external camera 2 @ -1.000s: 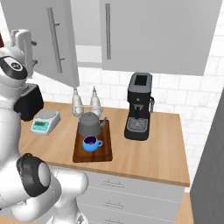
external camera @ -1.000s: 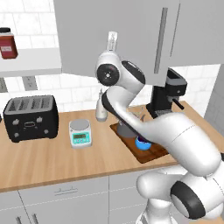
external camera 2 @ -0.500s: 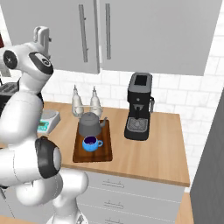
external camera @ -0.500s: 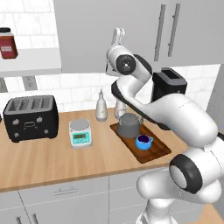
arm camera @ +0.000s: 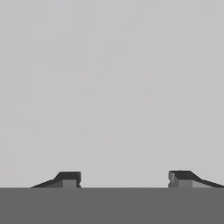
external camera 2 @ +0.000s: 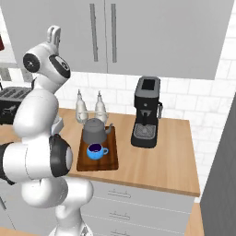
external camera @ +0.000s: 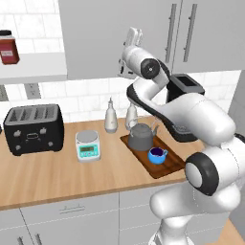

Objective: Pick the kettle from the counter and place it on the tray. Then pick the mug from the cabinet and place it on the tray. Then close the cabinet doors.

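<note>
Grey cabinet doors (external camera 2: 103, 37) look shut; kettle (external camera: 140, 136) and mug (external camera: 156, 155) sit on the tray (external camera: 165, 167).
Your end effector (arm camera: 124, 178) faces a flat grey panel, fingers spread, pinching nothing. Stiff, smooth doors swing lightly; push the panel or hook the silver bar.

My left base camera sits behind my arm and looks forward and down, my arm rising at the lower right of the frame with the counter (external camera: 48, 172) running across the middle and the tray (external camera: 165, 165) right of centre. My right base camera looks from the other side, my arm at the left of the frame, the same tray (external camera 2: 113, 159) at centre left. Both share the cabinet doors (external camera 2: 138, 32) along the top. My hand camera faces a flat grey panel (arm camera: 112, 87) very close, my fingertips (arm camera: 68, 178) set apart at the bottom.
</note>
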Controlling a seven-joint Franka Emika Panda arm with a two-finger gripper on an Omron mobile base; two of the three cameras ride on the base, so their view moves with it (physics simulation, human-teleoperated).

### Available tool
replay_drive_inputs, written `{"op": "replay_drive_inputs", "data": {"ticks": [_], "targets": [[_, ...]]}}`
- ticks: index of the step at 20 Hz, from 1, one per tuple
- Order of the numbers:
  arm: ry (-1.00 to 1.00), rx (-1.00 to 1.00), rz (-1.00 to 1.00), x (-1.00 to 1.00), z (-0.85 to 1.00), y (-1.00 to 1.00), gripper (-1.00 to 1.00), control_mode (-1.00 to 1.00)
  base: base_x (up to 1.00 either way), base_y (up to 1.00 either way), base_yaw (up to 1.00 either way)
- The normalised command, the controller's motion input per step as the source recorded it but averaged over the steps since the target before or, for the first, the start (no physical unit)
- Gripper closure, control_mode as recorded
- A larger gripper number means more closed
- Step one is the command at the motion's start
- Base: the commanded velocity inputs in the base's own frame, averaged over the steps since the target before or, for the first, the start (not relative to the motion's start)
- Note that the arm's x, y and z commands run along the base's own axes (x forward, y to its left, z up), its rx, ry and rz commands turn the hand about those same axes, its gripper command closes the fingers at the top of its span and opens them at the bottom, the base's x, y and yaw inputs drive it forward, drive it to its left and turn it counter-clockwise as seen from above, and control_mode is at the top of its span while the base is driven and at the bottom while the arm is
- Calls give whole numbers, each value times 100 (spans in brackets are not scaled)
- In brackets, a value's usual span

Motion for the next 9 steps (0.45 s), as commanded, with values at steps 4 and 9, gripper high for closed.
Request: {"op": "replay_drive_inputs", "data": {"ticks": [4, 9], "targets": [[7, 3, 5, 87, -44, -50, -100, -100, 0, 0, 0], [14, 1, 2, 85, -37, -37, -100, -100, 0, 0, 0]]}}
